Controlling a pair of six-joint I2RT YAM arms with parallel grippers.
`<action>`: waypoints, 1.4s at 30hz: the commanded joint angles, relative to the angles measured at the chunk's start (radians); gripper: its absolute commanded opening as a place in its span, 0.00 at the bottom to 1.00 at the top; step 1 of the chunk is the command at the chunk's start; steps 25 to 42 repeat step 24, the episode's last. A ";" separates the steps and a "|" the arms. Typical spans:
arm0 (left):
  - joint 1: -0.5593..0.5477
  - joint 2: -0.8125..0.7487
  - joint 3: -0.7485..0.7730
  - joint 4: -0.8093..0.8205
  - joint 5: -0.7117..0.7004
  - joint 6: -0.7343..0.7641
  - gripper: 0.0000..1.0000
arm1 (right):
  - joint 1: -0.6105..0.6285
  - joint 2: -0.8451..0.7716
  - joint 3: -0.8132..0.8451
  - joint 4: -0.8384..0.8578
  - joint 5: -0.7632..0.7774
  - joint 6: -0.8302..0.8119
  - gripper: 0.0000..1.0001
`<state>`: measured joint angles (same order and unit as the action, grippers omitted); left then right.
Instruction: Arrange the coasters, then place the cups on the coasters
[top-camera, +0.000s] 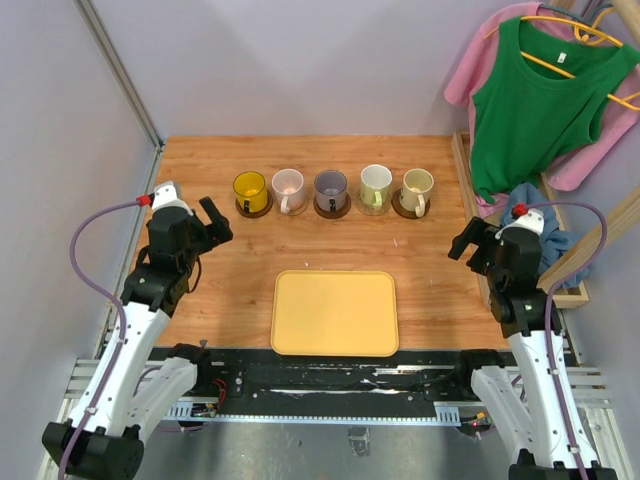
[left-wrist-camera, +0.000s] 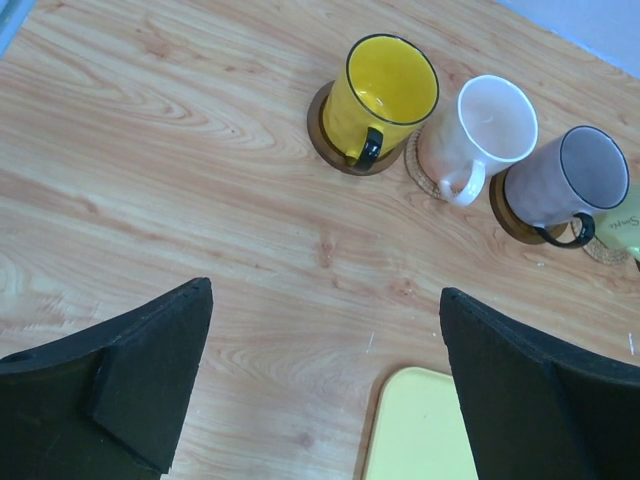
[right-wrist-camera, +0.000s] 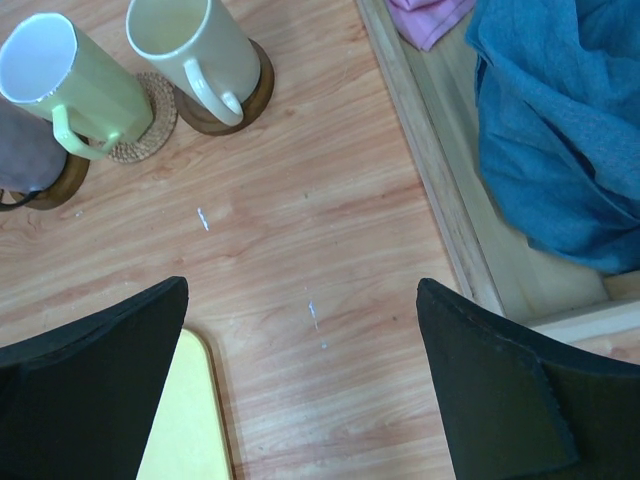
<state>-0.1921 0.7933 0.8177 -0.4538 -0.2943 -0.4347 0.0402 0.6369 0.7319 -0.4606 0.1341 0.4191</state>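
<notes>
Colour rundown: my fingers (left-wrist-camera: 130, 370) are black; yellow mug (left-wrist-camera: 385, 95), pink mug (left-wrist-camera: 480, 130), purple-grey mug (left-wrist-camera: 570, 180), green mug (right-wrist-camera: 65, 85), cream mug (right-wrist-camera: 195, 45); brown coaster (right-wrist-camera: 258, 85), woven tan coaster (right-wrist-camera: 150, 125).

So the 5 cups stand in 1 row along the far side of the table (top-camera: 240, 255), left to right: leftmost cup (top-camera: 249, 186), 2nd cup (top-camera: 288, 185), middle cup (top-camera: 330, 185), 4th cup (top-camera: 375, 184), rightmost cup (top-camera: 417, 185), handles roughly toward the near edge. Each sits on its own coaster, e.g. the leftmost coaster (left-wrist-camera: 315, 125). The tray (top-camera: 335, 313) lies nearer the arms, in front of the middle of the row and well apart from it. The left gripper (top-camera: 217, 222) hangs nearer and left of the leftmost cup, the right gripper (top-camera: 466, 238) nearer and right of the rightmost cup. A side bin (right-wrist-camera: 425, 170) runs along the table's right edge with a cloth (right-wrist-camera: 560, 130) in it, and shirts (top-camera: 540, 100) hang above and behind that.
</notes>
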 joint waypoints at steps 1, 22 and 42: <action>0.006 -0.071 -0.025 -0.051 -0.008 -0.024 1.00 | -0.013 -0.024 0.027 -0.095 0.009 -0.003 0.98; 0.006 -0.132 -0.044 -0.090 0.007 -0.053 1.00 | -0.013 -0.090 0.020 -0.145 0.025 -0.021 0.99; 0.007 -0.135 -0.045 -0.092 0.008 -0.056 1.00 | -0.013 -0.089 0.019 -0.143 0.022 -0.019 0.99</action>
